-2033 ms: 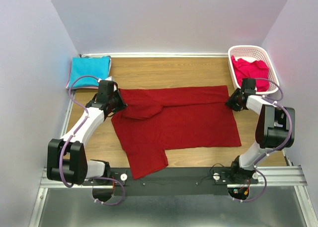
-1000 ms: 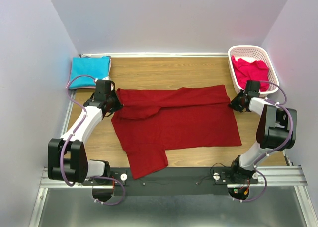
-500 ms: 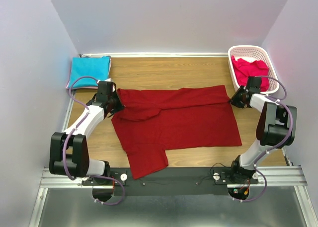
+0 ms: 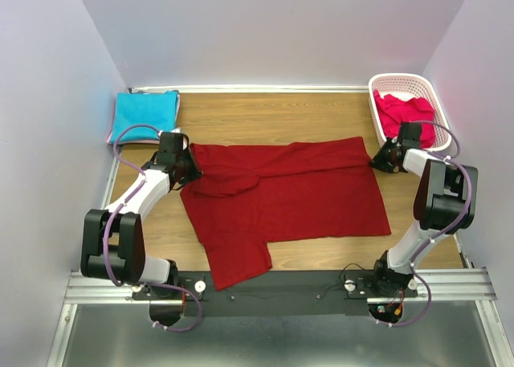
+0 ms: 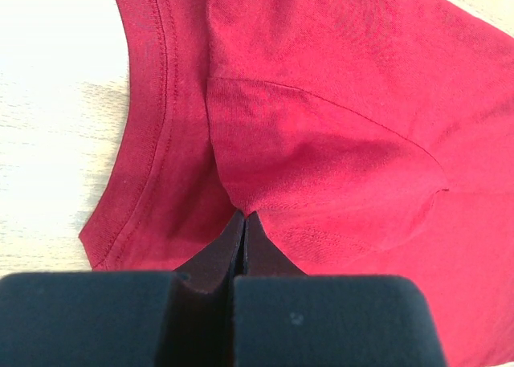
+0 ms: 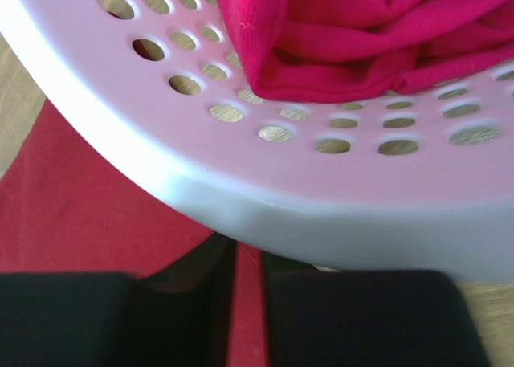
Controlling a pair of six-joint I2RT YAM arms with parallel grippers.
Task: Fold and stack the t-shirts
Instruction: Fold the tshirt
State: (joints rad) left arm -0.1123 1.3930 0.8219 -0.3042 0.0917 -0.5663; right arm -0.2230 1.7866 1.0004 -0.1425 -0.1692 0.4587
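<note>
Dark red t-shirt spread flat at mid-desk. Left hand is closed, pinching a fold at its far-left part; right hand is closing on its far-right corner. Turquoise t-shirt lies folded at the far-left corner. Pinkish-red t-shirt sits in the white basket at the far-right corner.

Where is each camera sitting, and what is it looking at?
Top external: above and behind, looking down at the table; left arm and right arm show.
Left wrist: on the left arm, facing the dark red t-shirt; left pincer shows.
Right wrist: on the right arm, facing the basket; right pincer shows.
All share that t-shirt.
</note>
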